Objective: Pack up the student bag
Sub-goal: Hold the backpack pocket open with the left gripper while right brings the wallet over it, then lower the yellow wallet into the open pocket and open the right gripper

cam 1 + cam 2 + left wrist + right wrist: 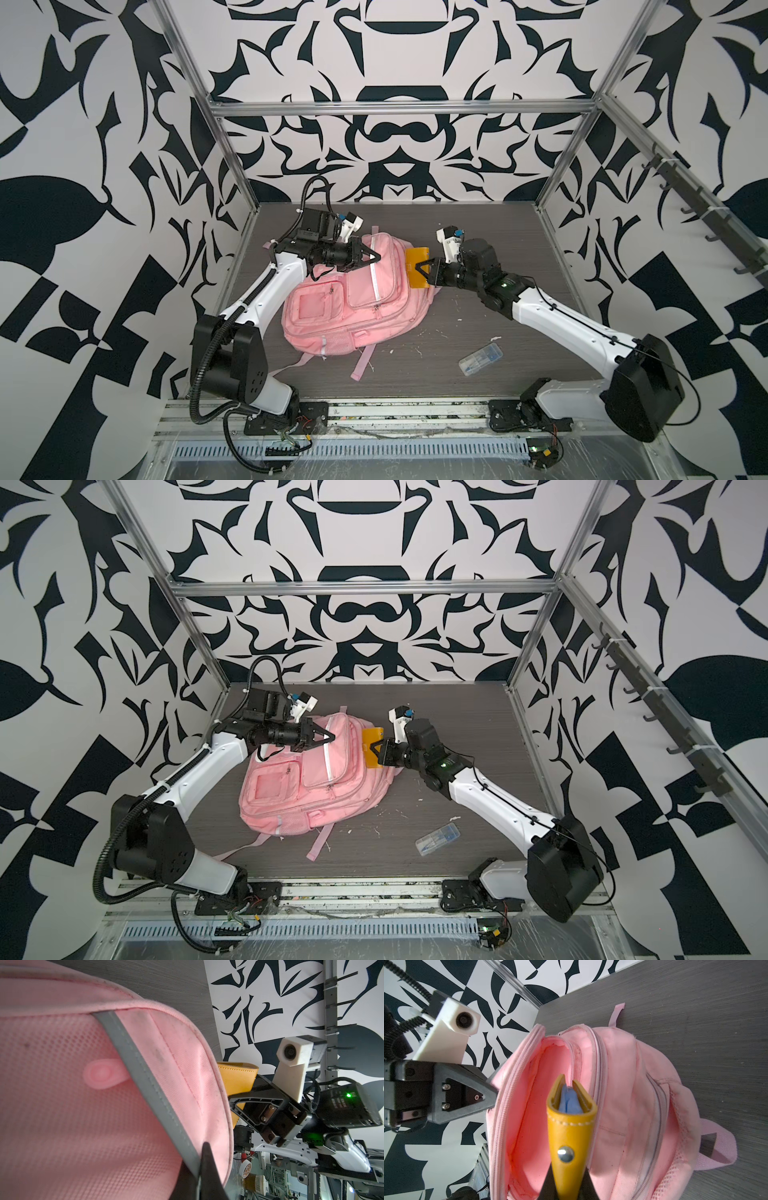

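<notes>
So, in both top views the student bag (332, 307) lies on the table (519, 232), right under and ahead of the left tool (376, 257). That tool is clamped on the bag's top front panel. The right tool (419, 266) faces it from the opposite side, pinching a yellow case (417, 252) whose far edge sits just at the bag's top. A clear box (480, 359) lies nearer the table's front edge than the right tool, off to the side of its arm.

Left wrist view: the left tool (202, 1148) is closed on pink fabric right by the grey strip. The yellow case (236, 1078) pokes up past the bag's edge, beyond the tips.

Right wrist view is the best angle. The right tool (566, 1184) grips the case by its snap end. The open compartment (527, 1105) gapes straight ahead of it, with the left tool (492, 1093) holding the zip rim wide.

My take: the step in hand is sliding the case in. I'd hold the left tool's pull so the mouth doesn't sag. Aim the case's leading edge at the middle of the gap, not at the inner zip it nearly lines up with. Push deep, and let go only once most of it is inside. The main risk looks like snagging the zip teeth.
</notes>
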### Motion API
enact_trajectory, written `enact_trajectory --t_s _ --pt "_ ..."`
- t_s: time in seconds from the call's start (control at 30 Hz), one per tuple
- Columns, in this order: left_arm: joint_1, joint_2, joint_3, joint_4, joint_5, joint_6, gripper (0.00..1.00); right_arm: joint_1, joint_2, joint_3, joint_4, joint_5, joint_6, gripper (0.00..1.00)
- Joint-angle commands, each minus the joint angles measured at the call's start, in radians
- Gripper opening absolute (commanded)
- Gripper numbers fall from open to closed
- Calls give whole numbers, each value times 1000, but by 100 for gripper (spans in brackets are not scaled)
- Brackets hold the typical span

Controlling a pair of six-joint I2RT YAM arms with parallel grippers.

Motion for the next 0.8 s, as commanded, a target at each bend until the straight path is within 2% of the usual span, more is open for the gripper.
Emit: enact_trajectory --t_s 0.0,0.13,0.3,0.5,0.77 --pt "-10 -33 39 110 129 2 0 15 -5 117 -16 19 -101 0" --pt "-10 -37 24 116 139 3 0 14 11 189 -85 15 -160 0" --pt "-10 -34 4 192 152 -48 0 15 33 200 -104 1 -141 0" --pt "-10 -30 10 218 158 -67 0 14 66 158 -56 -7 -45 0" --pt "-18 -24 5 218 154 -65 0 29 153 77 177 -87 127 0"
